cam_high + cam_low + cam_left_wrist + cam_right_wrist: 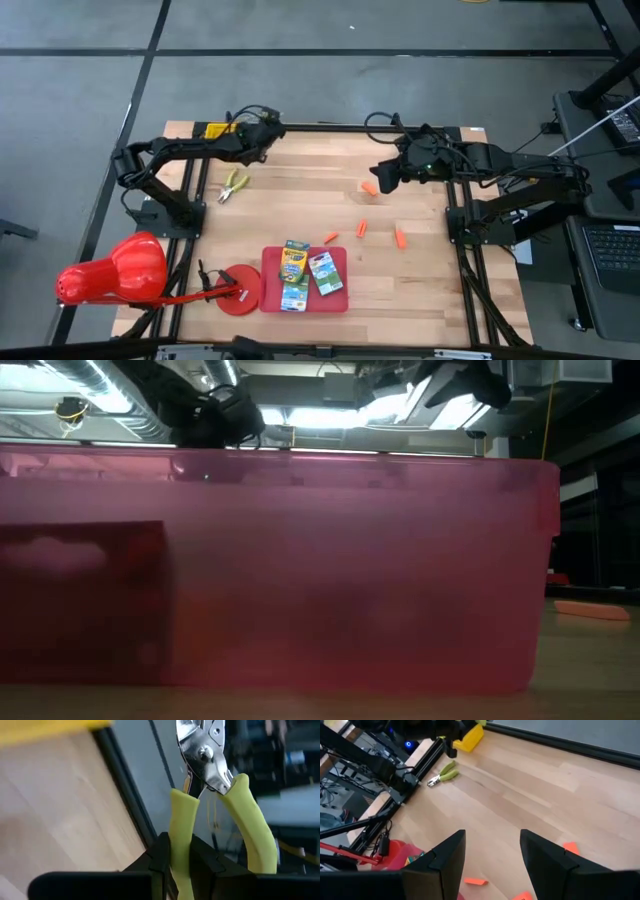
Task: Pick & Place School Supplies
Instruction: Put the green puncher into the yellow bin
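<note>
My left gripper (270, 131) is at the table's far edge, by a yellow block (214, 130). In its wrist view it is shut on a yellow-green-handled hand tool (210, 780). That tool does not show in the high view. A like tool (233, 185) lies flat on the wood on the table's left side. My right gripper (384, 177) hangs open over the table's right half, above an orange stick (370, 188), with nothing between its fingers (445, 862). A crayon box (294, 262) and two green-white packs (326, 272) lie in the red tray (268, 262). My left gripper (182, 847) pinches one handle of the hand tool (181, 827) between its two fingers, which lie along it. The other handle (255, 830) stands free beside them. The metal head (202, 747) sticks out ahead of the fingers, seen against the table's black frame and the floor.
More orange sticks (362, 228) (331, 237) (400, 240) lie loose right of the middle. A big red cone (110, 270) and a red round base (240, 290) are at the near left. In the low view the tray's red wall (300, 560) fills most of the picture.
</note>
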You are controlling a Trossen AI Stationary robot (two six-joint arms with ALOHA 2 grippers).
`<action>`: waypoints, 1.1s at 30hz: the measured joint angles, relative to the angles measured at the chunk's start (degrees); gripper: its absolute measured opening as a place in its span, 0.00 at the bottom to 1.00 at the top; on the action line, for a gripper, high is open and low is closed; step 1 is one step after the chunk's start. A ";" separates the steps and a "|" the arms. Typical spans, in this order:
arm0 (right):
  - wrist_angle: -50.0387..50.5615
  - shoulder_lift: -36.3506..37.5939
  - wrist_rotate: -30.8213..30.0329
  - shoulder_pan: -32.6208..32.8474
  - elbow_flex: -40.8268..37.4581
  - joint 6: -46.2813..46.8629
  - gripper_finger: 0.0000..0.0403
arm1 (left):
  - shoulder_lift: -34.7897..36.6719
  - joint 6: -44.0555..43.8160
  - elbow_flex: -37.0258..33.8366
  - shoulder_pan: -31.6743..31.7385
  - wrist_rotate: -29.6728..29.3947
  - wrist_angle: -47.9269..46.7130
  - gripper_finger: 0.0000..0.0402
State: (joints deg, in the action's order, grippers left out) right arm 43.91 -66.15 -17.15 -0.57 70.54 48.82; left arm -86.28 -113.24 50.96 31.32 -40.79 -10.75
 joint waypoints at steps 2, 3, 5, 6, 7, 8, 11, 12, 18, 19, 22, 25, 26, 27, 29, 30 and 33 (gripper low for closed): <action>0.38 0.00 0.00 0.08 0.00 0.28 0.48 | 0.01 -4.62 0.02 0.95 -0.32 -4.52 0.09; 0.47 0.00 0.02 0.08 0.00 0.43 0.48 | 0.02 -7.04 0.02 1.32 -0.42 -7.37 0.09; 0.69 0.00 0.01 0.08 0.00 0.90 0.48 | 0.20 -9.91 0.02 2.14 -0.49 -11.90 0.09; 0.75 0.00 0.01 0.08 0.00 1.20 0.48 | 0.22 -9.96 0.02 2.56 -0.51 -12.84 0.09; 0.73 0.00 0.00 0.08 0.00 1.34 0.48 | 0.22 -10.07 0.02 2.97 -0.49 -13.37 0.09; 0.75 0.00 0.01 0.08 0.00 1.48 0.48 | 0.35 -10.07 0.02 3.54 -0.41 -14.00 0.09; 0.75 0.00 0.01 0.08 0.00 1.70 0.48 | 0.79 -10.10 0.07 5.89 0.49 -15.80 0.10; 0.76 0.00 0.01 0.08 0.00 1.73 0.48 | 0.79 -10.10 0.09 6.84 1.12 -16.87 0.10; 0.80 0.00 -1.37 0.08 0.00 3.10 0.48 | 1.90 -8.78 0.07 10.63 3.33 -22.04 0.10; 0.79 0.00 -1.49 0.08 0.00 3.28 0.48 | 2.09 -8.84 0.06 10.97 3.39 -23.05 0.10; 0.80 0.00 -1.97 0.08 0.00 4.03 0.48 | 2.91 -9.60 0.06 12.06 4.55 -26.71 0.10; 0.78 0.00 -2.57 0.10 0.00 4.75 0.48 | 3.96 -10.09 0.04 12.86 4.82 -30.25 0.10; 0.78 0.00 -2.84 0.10 0.00 4.85 0.48 | 4.41 -10.09 0.04 13.17 4.82 -31.32 0.10; 0.76 0.00 -2.99 0.10 0.00 4.98 0.48 | 4.89 -10.09 0.04 13.41 4.84 -32.34 0.10; 0.75 0.00 -2.99 0.10 0.00 5.00 0.48 | 5.80 -10.07 -0.45 13.79 4.84 -32.37 0.10; 0.74 0.00 -2.99 0.10 0.00 5.00 0.48 | 6.35 -10.01 -1.14 13.98 4.89 -31.77 0.10; 0.75 0.00 -2.99 0.10 0.00 5.02 0.48 | 8.13 -10.07 -4.72 14.35 6.86 -28.92 0.10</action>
State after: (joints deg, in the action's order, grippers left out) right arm 44.66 -66.15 -20.14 -0.47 70.54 53.84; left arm -78.15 -123.31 46.24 45.67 -33.92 -39.67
